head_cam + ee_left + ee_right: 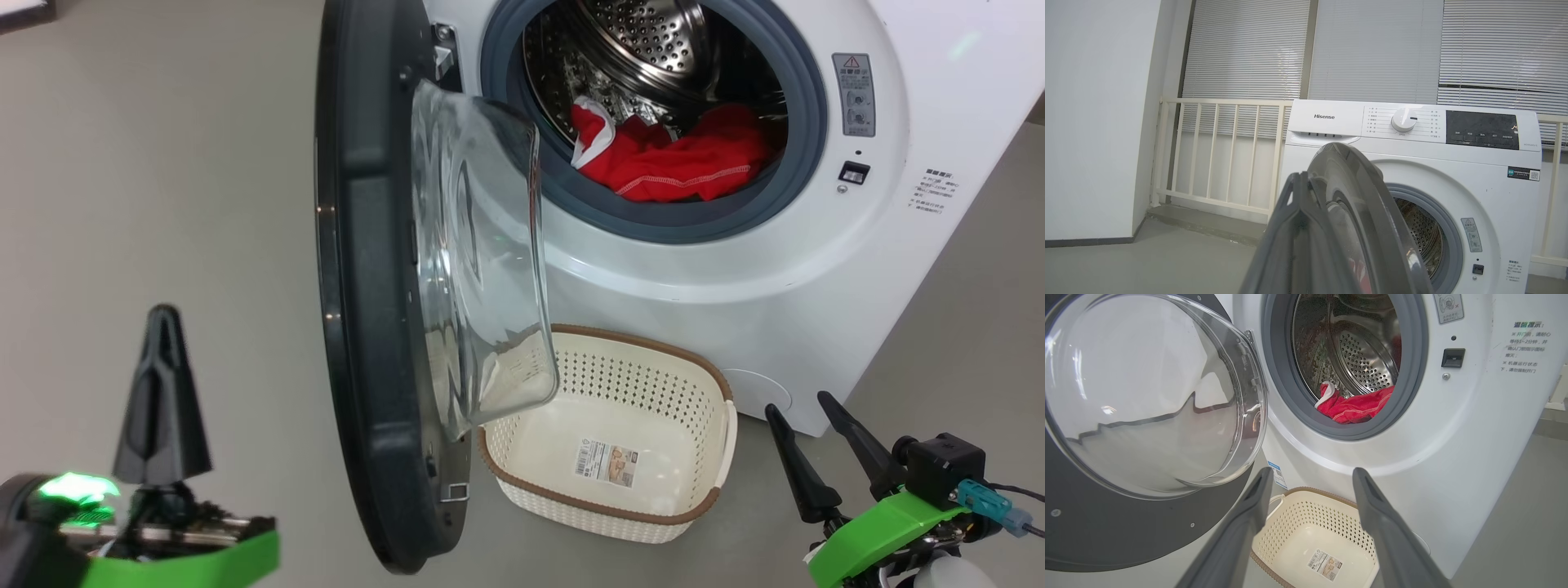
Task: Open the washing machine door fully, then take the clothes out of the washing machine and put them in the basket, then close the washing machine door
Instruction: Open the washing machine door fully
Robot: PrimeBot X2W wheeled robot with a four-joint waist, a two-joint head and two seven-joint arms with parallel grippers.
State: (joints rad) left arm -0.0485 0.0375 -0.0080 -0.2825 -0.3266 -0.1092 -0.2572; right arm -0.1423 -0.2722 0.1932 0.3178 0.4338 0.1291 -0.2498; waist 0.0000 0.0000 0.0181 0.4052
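The washing machine (735, 278) stands with its black door (367, 327) swung open, the glass bowl (482, 261) facing the drum. Red clothes (678, 159) lie inside the drum's front. The cream basket (637, 339) sits empty on the floor below the opening, partly behind the door. My left gripper (163, 314) is shut on nothing, left of the door and apart from it; its closed fingers (1296, 192) point at the door's edge (1363, 192). My right gripper (798, 402) is open at the lower right, its fingers (1372, 498) framing the basket (1306, 514) and aimed below the clothes (1355, 408).
Grey floor (163, 163) spreads left of the door. In the left wrist view a cream railing (1220, 155) and window blinds stand behind the machine (1331, 118), with a white wall (1094, 122) on the left.
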